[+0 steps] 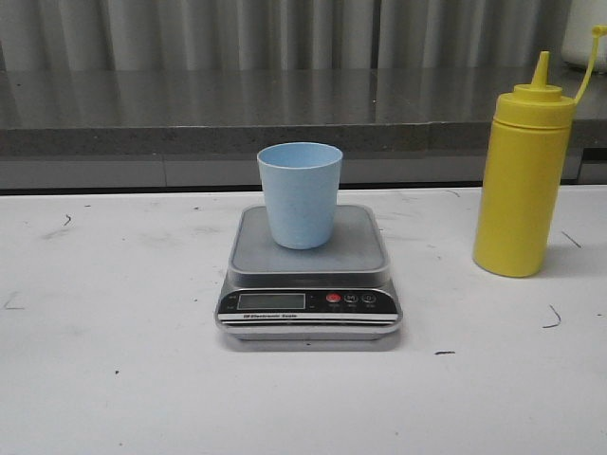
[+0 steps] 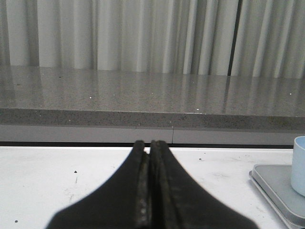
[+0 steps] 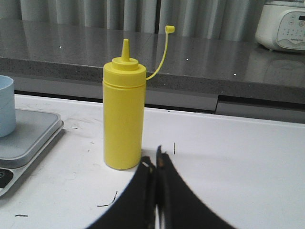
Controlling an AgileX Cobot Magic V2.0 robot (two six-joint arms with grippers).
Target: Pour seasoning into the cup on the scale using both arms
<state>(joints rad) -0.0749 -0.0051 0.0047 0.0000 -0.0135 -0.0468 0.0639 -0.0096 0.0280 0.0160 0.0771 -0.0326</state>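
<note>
Cup [image 1: 300,194] upright on scale [image 1: 308,248], centre of counter [image 1: 114,379] | bottle [image 1: 523,175] right, untouched | both jaws pressed together, empty | right arm should open wide, grip bottle mid-body.

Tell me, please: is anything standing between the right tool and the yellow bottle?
Nothing visible does. In the right wrist view the bottle stands upright on the white table just ahead of the shut right tool, with only bare tabletop between them.
</note>
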